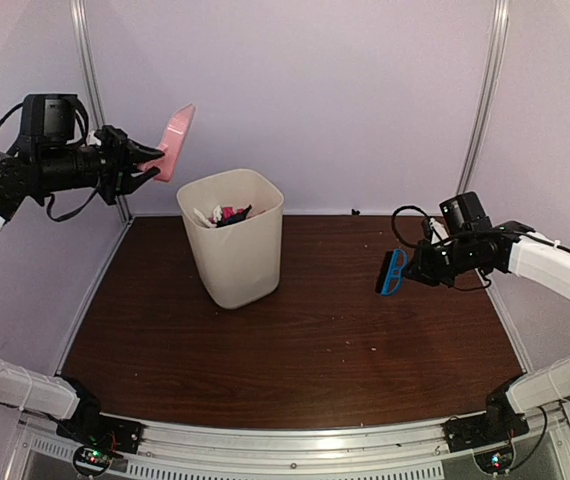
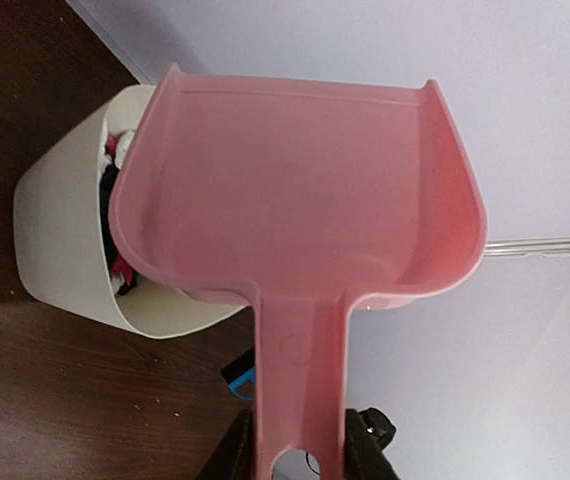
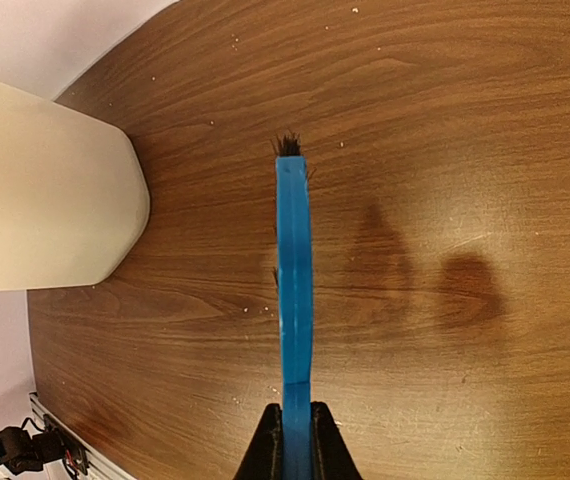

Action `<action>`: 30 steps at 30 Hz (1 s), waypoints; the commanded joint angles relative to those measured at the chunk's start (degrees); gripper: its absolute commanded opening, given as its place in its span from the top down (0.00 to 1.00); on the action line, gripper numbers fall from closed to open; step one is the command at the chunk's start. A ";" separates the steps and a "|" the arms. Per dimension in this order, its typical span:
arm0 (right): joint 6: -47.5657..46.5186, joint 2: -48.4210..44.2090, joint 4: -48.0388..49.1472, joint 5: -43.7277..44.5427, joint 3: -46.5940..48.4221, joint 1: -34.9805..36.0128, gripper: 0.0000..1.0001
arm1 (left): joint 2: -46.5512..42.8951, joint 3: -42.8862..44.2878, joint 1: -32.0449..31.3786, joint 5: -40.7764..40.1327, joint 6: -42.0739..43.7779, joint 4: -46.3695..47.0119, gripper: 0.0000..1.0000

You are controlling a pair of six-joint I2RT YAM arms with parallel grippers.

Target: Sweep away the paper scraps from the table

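Paper scraps (image 1: 227, 214), too tangled to count, are lying inside one cream bin (image 1: 235, 260) on the table (image 1: 315, 340). Left gripper (image 1: 153, 165), raised high, is clamping one pink dustpan (image 1: 176, 140); right gripper (image 1: 410, 271), hovering low, is clamping one blue brush (image 1: 393, 272).

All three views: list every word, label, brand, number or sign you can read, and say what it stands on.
None can be read.
The pink dustpan, blue hand brush and cream waste bin carry no print.
A faint round moulded mark on the dustpan's handle is too indistinct to read.
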 commanded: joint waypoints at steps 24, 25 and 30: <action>0.63 5.18 2.08 -2.45 4.68 -0.53 1.00 | -4.49 -10.16 0.51 -45.71 33.68 -23.93 1.00; 1.00 5.22 2.34 -2.45 4.61 -0.53 1.00 | -4.69 -12.16 0.51 -45.89 32.92 -23.87 1.00; 2.07 5.09 3.48 -2.62 3.82 -0.51 1.00 | -5.96 -22.76 0.51 -43.72 32.10 -19.85 1.00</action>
